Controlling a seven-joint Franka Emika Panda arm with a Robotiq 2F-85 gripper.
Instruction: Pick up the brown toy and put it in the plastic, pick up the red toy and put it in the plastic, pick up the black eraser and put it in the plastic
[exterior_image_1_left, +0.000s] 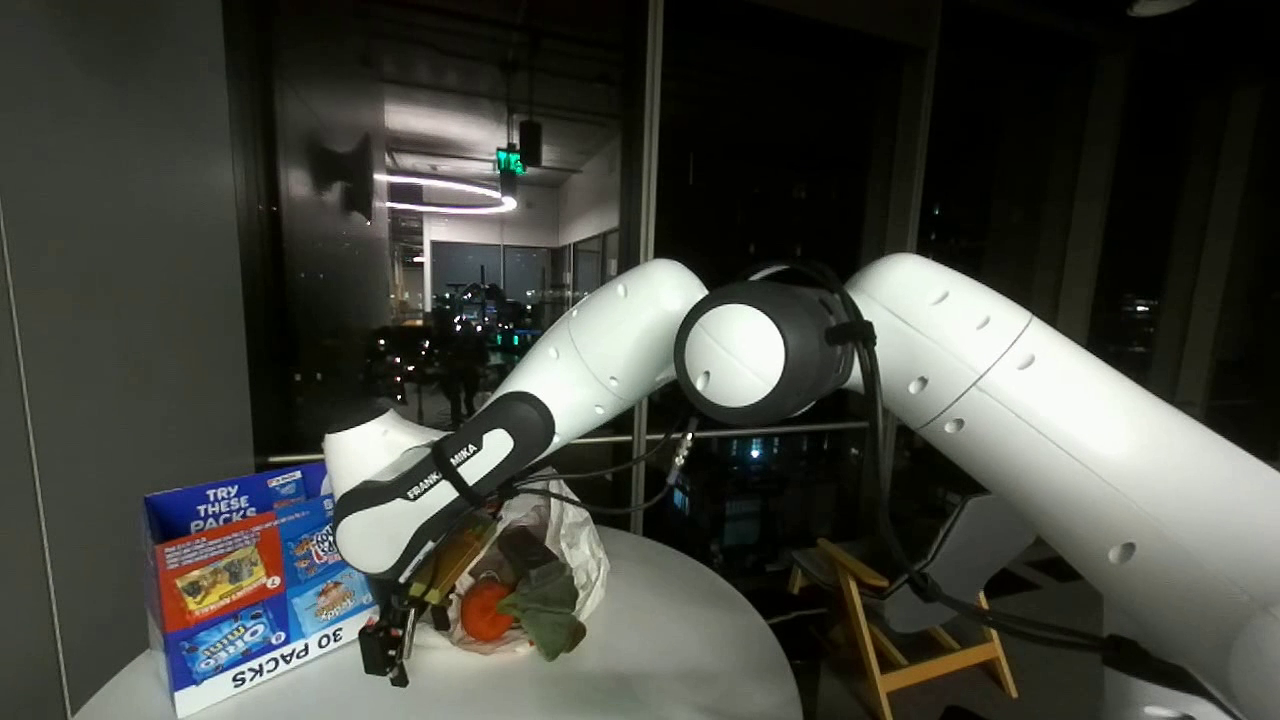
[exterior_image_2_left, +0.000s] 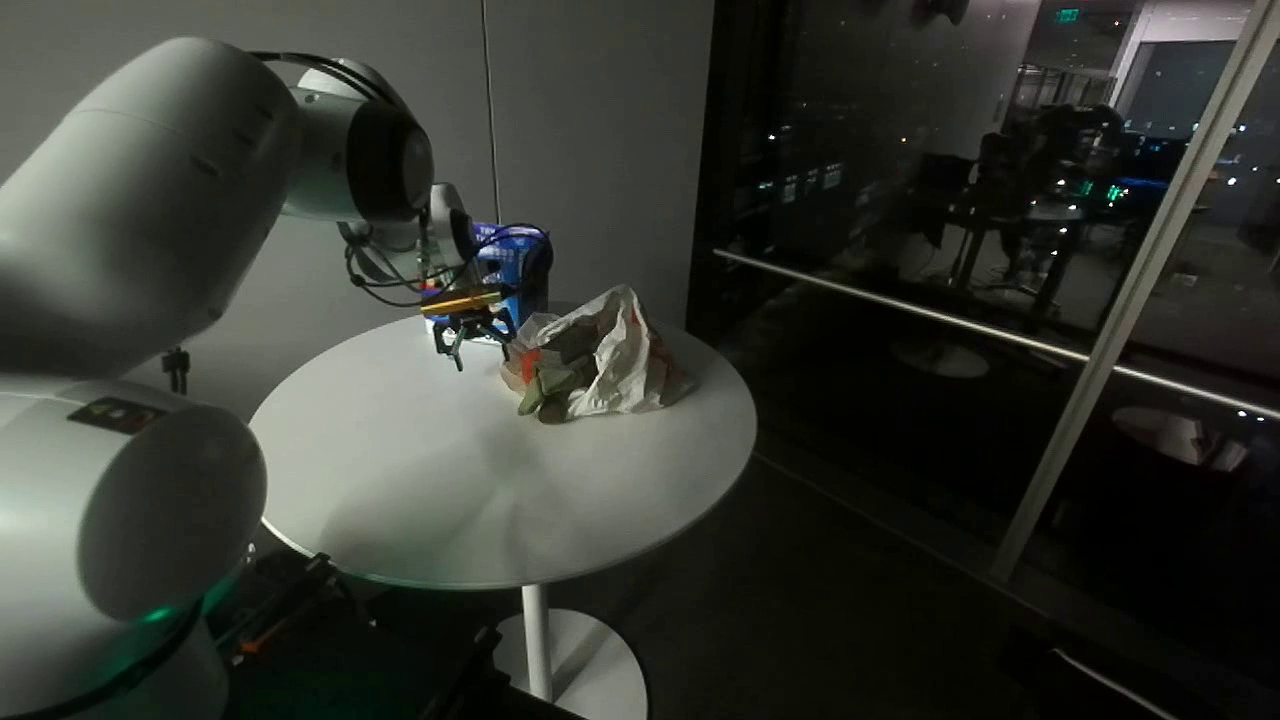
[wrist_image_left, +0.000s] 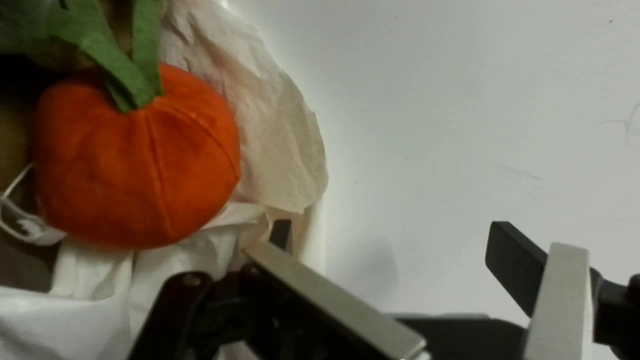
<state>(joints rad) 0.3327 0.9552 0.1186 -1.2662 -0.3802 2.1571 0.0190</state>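
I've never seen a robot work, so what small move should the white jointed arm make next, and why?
Probably raise the open black gripper slightly, away from the crumpled white bag: nothing is held between its fingers, one appears near the bag's edge in the wrist view and could snag it, and the round orange-red fabric toy lies in the bag's mouth.

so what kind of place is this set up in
Probably an office or similar building, perhaps a break area, at night: a green sign, likely for an exit, shows in the tall dark windows, and a snack box stands on a round white pedestal table.
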